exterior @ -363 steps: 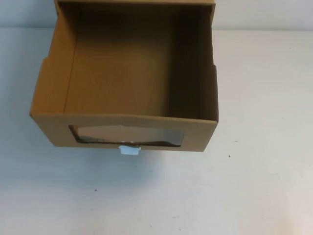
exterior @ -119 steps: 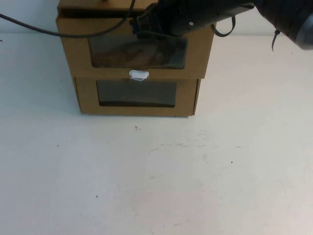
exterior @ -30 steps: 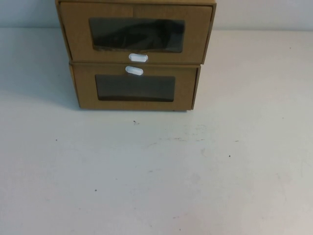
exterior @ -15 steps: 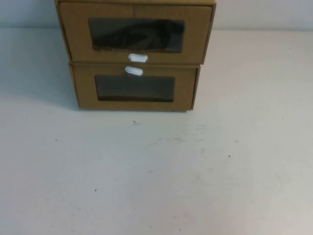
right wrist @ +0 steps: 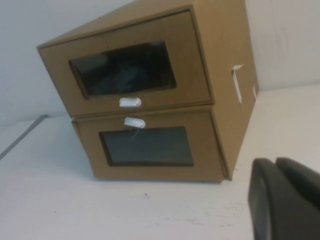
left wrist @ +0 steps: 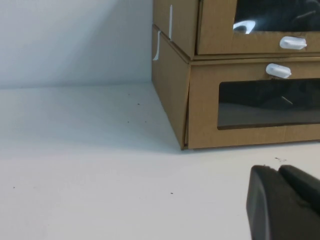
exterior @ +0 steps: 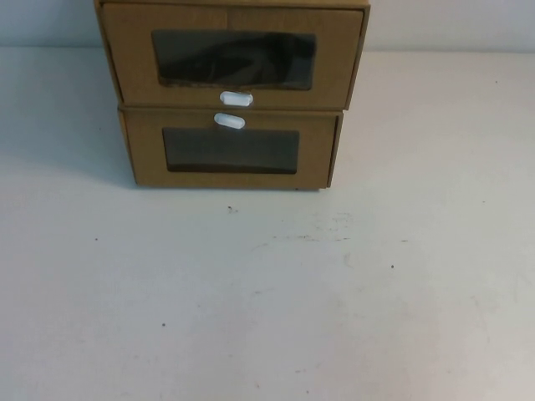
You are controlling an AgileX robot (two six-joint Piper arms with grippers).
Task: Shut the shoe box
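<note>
High view shows the brown corrugated cardboard shoe box shut flush atop its twin at the table's far edge, ahead of both withdrawn grippers: left gripper and right gripper, fingers together.

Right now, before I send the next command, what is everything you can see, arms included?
shoe box: one, brown cardboard, upper of the stack at the table's far edge, drawer pushed in flush, dark window, white oval tab below the window.
lower cardboard box: one, brown, directly under the shoe box, shut, white tab above its window.
table: one, white, bare in front of the boxes apart from small dark specks.
left gripper: black, low over the table, short of the stack, touching nothing.
right gripper: black, low over the table, short of the stack, touching nothing.
</note>
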